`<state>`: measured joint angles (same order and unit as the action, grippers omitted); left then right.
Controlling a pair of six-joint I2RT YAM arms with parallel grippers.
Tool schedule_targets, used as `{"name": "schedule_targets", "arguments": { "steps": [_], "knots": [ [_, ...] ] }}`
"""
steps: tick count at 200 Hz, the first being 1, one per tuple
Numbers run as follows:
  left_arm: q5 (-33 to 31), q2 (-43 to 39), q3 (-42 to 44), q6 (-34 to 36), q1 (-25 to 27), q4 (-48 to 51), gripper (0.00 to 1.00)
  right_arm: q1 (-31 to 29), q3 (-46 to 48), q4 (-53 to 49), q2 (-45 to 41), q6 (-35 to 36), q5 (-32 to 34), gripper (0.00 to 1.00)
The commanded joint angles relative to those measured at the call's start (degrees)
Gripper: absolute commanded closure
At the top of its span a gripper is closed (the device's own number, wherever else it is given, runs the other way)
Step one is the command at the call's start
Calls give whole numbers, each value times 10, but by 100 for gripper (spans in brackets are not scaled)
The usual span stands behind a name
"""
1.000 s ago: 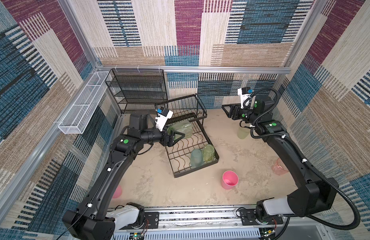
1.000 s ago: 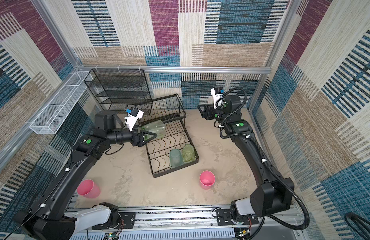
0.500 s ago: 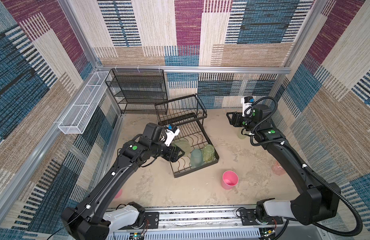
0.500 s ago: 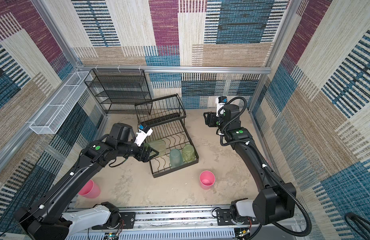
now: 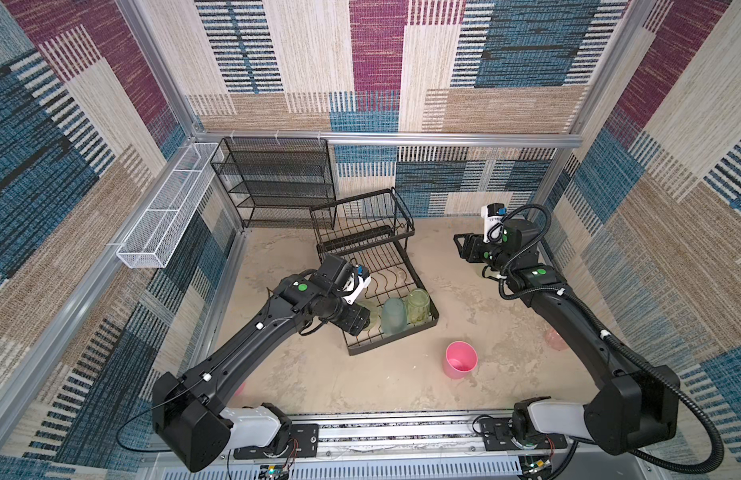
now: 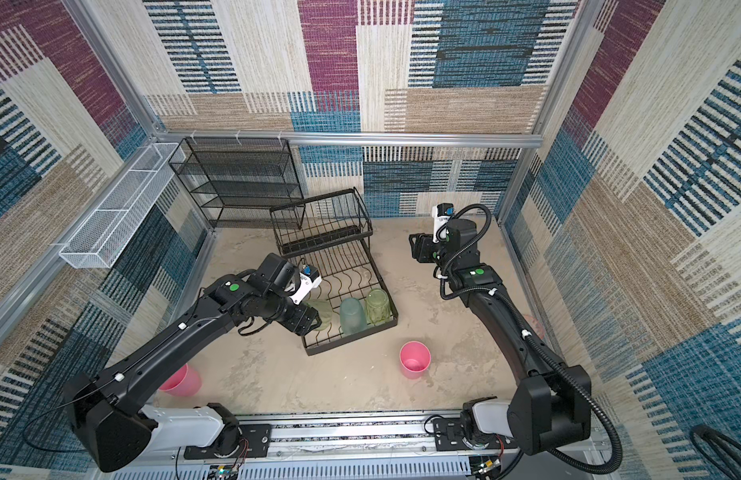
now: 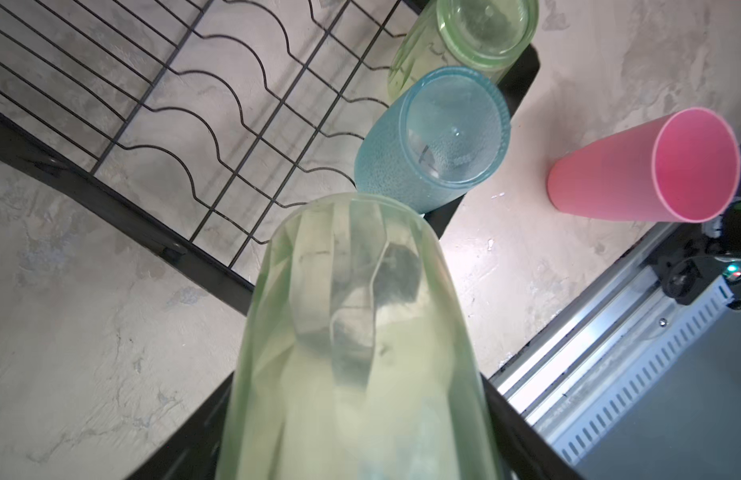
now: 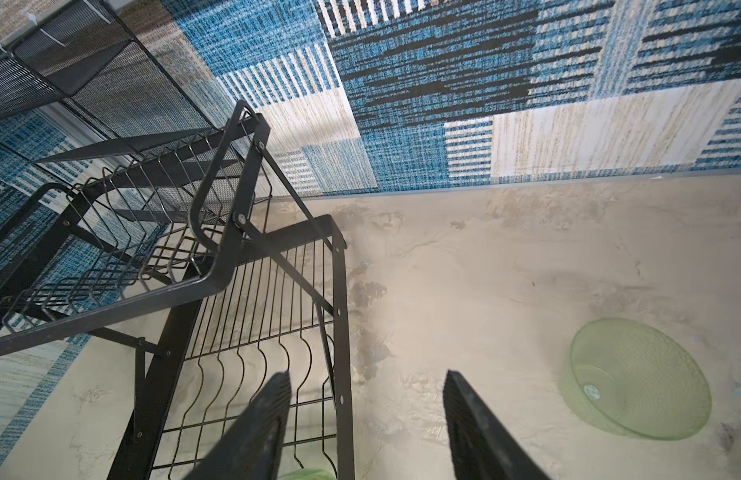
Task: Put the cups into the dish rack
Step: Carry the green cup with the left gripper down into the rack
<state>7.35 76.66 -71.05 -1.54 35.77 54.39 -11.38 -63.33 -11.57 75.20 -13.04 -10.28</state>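
Cup (image 7: pixel 352 353) in left claw's (image 5: pixel 361 323) grip has come down into dish rack (image 7: pixel 111 212); right claw (image 8: pixel 366 376) open.

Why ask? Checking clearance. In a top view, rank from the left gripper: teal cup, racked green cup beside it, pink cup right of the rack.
1. Teal cup: in the rack, beside the left gripper.
2. Green cup: rack corner, past teal.
3. Pink cup: floor, outside the rack.

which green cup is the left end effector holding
The translucent yellow-green plastic tumbler beside the pale teal tumbler at the black wire dish rack's near edge, clamped in the left end effector; the other green tumbler in the rack stands free.
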Motion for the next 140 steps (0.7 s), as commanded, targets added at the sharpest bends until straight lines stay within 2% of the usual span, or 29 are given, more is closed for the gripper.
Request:
{"name": "schedule_targets", "arguments": {
  "steps": [1, 140],
  "knots": [
    [-36, 20, -8, 7, 7, 11, 27, 1, 9, 31, -3, -3, 2, 38],
    [-42, 177, -81, -31, 17, 82, 26, 1, 43, 62, -1, -6, -19, 38]
  ]
}}
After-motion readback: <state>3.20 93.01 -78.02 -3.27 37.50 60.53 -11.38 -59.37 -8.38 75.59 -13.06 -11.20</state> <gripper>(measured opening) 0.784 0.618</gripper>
